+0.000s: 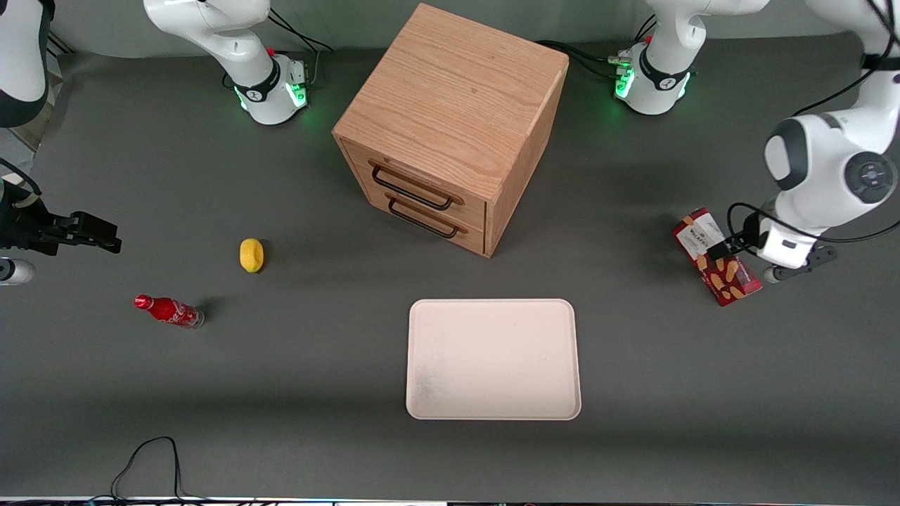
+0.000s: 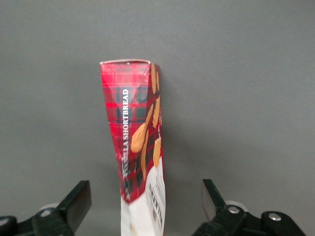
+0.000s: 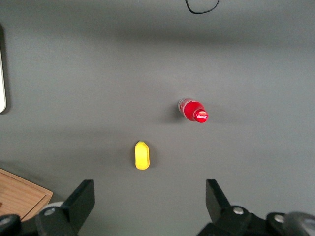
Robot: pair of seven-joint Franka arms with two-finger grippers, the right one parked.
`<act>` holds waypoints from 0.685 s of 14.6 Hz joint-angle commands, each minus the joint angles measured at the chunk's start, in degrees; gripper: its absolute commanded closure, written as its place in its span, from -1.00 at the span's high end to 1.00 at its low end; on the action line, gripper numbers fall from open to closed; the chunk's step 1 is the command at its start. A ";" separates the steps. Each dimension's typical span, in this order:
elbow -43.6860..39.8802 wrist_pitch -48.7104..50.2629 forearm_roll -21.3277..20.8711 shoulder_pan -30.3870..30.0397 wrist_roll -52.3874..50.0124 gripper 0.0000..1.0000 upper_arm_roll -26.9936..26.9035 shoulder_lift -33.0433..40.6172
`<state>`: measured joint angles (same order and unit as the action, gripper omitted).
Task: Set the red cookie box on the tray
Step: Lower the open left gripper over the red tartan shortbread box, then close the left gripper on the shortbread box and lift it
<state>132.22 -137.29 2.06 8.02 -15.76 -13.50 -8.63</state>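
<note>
The tool [image 2: 142, 201] is being held wide open right over the box [image 2: 138, 142], with one finger at each long side and neither touching. The box, a long thin red card carton, is lying on its long narrow side on the grey bench [image 1: 281, 393], its length running straight out from the tool. The smooth, flat, cream tray [image 1: 492, 407] is sitting well apart, nearer the front camera.

- A wooden cabinet [image 1: 452, 119] with two drawers and dark wire handles stands mid-table, turned at an angle.
- A yellow lemon [image 1: 252, 254] lies toward the parked arm's end.
- A small red soda bottle [image 1: 169, 310] (lying on its side) sits near the lemon, closer to the front camera.
- A black cable [image 1: 151, 460] loops at the table's front edge.
</note>
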 commanded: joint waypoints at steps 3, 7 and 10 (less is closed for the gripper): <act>0.59 -4.56 2.33 0.94 -1.65 0.75 -0.65 -4.46; 0.50 -5.45 2.33 1.03 -1.56 -0.75 -0.65 -5.61; 0.15 -4.66 2.33 1.20 -0.42 -1.00 -0.65 -5.61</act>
<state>132.72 -142.45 3.81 8.11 -16.49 -13.51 -14.30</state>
